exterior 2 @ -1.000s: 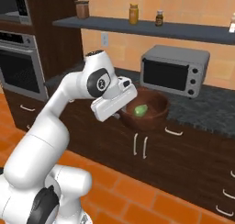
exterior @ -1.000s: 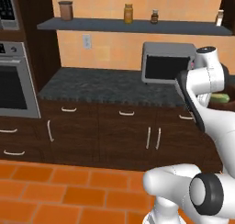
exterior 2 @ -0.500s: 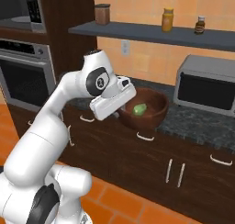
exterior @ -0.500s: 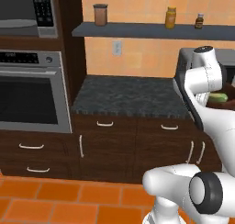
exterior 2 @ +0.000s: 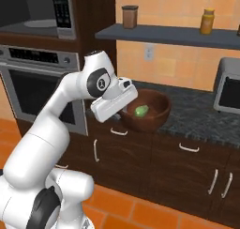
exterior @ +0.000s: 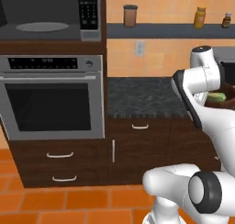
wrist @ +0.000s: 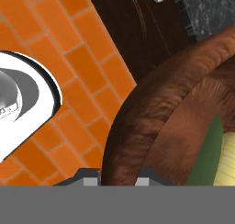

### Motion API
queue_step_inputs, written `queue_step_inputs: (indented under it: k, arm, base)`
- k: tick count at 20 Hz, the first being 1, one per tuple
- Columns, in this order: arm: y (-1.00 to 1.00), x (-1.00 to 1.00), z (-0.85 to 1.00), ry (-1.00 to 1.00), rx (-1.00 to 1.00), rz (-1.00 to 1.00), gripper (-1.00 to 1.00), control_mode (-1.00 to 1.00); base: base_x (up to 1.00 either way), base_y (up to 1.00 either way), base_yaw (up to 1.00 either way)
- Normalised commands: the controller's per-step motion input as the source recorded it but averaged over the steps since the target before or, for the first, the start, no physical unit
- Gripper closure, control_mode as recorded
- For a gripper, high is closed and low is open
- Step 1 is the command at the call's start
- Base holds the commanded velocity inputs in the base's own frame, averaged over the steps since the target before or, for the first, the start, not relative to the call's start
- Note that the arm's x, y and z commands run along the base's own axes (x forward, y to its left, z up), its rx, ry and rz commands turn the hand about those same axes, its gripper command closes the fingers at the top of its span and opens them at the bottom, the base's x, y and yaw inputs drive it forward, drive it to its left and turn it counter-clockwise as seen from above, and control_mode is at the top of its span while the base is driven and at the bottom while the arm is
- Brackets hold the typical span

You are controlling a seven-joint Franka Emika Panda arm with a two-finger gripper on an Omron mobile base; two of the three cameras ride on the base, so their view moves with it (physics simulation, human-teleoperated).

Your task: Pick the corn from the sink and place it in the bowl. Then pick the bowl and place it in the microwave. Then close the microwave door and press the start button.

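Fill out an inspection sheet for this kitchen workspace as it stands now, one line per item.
Surface: dark speckled counter over brown cabinets; orange tile floor.
Job's things: bowl held up in front of the counter, corn lying inside it; microwave built in above the oven, its cavity showing.
Clutter: jars on the wall shelf; a toaster oven on the counter.
Grippers: gripper shut on the bowl's rim.
Cables: nothing seen; a wall outlet under the shelf.
Surroundings: orange tiled wall, dark wood cabinetry.
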Motion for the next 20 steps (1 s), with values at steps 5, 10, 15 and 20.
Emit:
queue_step_inputs:
  k: [5,10,15,20]
  arm:
    - [0.0,0.0,0.0,0.0,0.0,0.0,1.0,1.0]
    - [0.0,0.0,0.0,0.0,0.0,0.0,1.0,1.0]
    - [0.0,0.0,0.0,0.0,0.0,0.0,1.0,1.0]
    - [0.0,0.0,0.0,0.0,0.0,0.0,1.0,1.0]
  base:
    - [0.03,1.0,-0.22]
    - [0.07,1.0,-0.18]
    - [0.16,1.0,-0.09]
    - [0.39,0.75,0.0]
